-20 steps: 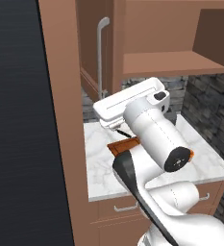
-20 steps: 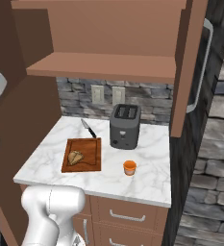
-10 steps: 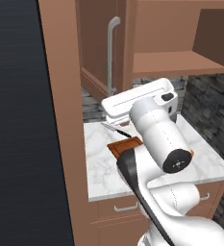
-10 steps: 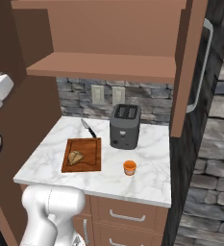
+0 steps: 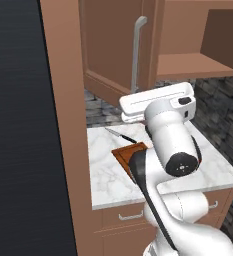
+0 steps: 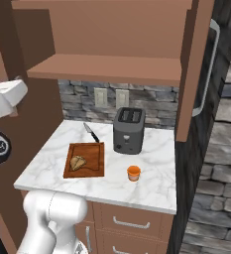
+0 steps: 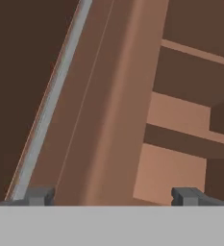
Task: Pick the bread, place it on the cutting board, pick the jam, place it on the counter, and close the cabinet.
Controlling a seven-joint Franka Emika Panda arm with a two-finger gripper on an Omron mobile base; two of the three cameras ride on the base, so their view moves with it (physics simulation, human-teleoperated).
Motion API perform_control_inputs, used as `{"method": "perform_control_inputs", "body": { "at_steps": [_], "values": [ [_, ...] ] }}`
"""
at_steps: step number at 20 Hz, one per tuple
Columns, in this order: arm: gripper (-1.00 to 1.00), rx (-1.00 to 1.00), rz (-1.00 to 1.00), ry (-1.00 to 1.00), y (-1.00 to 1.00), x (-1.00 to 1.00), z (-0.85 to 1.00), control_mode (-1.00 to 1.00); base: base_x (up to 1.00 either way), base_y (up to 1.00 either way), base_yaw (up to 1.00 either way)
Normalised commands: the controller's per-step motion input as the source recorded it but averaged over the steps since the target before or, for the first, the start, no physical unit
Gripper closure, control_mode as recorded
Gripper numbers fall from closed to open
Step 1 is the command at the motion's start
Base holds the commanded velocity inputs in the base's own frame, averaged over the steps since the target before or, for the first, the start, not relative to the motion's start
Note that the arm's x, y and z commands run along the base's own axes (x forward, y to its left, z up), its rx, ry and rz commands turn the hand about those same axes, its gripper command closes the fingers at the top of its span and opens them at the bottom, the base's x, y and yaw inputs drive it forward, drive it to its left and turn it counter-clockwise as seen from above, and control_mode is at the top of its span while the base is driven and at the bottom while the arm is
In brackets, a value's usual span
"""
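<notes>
**Gripper spread before the cabinet door**

The gripper (image 7: 113, 196) is held wide open and empty against the brown cabinet (image 5: 119, 47) door beside its silver bar handle (image 5: 137, 52). The bread (image 6: 78, 161) lies on the cutting board (image 6: 93, 166); the orange jam (image 6: 133, 173) stands on the marble counter (image 6: 151, 186).

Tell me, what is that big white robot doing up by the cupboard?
The robot has its arm raised at the cabinet, working on its door. In the hand view its claw is open, fingertips spread wide, right up against the brown door beside the silver handle. The bread already lies on the cutting board, and the jam stands on the counter in front of the toaster. Only closing the cabinet looks left.
</notes>
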Motion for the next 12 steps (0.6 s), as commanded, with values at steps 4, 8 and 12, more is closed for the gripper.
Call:
{"method": "perform_control_inputs", "body": {
  "at_steps": [4, 8, 12],
  "values": [
    [-1.00, 0.06, -0.12, -0.02, -0.42, 0.48, 0.00, -1.00, 0.00, 0.00, 0.00],
    [-1.00, 0.01, -0.05, 0.00, -0.28, 0.54, 0.00, -1.00, 0.00, 0.00, 0.00],
    [-1.00, 0.01, -0.02, 0.00, -0.25, 0.53, 0.00, -1.00, 0.00, 0.00, 0.00]
  ]
}}
